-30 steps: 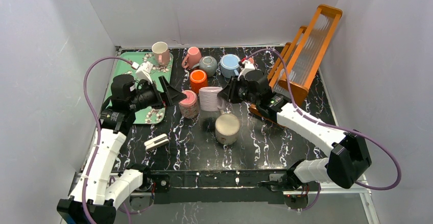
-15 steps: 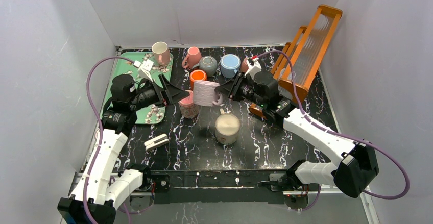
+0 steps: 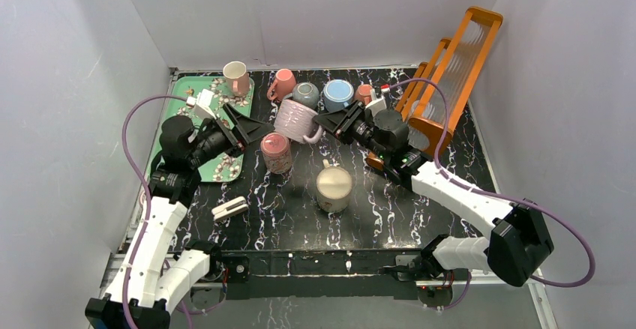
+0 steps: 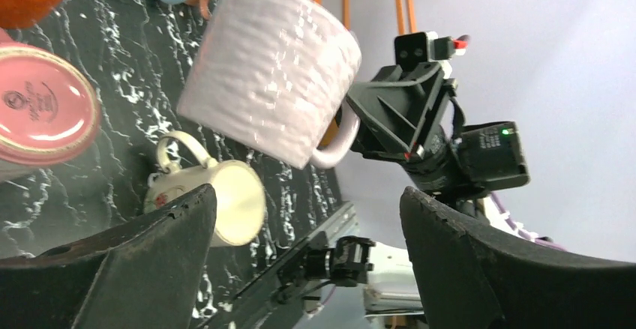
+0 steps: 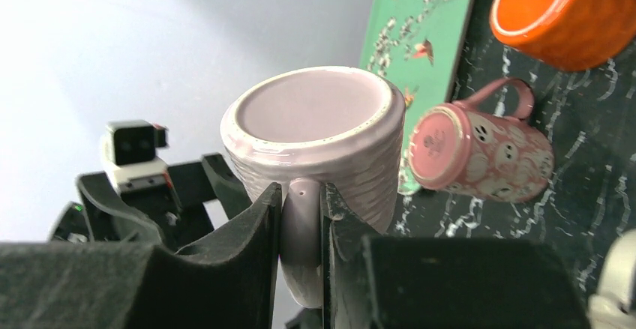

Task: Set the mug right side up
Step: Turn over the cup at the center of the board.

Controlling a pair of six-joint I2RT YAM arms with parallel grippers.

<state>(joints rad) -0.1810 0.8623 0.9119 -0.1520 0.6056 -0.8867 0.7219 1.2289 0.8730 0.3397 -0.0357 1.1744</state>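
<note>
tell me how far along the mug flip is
Done: the white mug is off the table, with the right gripper shut on its handle. In hand: the mug hangs tilted in the air, not upright. Left: finish the turn and set it down on its base. The left gripper is open beside it and holds nothing.

Top external: high behind, looking down over the table (image 3: 390, 201).
Left wrist: close, facing right — onto the mug (image 4: 270, 82).
Right wrist: nearest, facing left — same mug.
</note>
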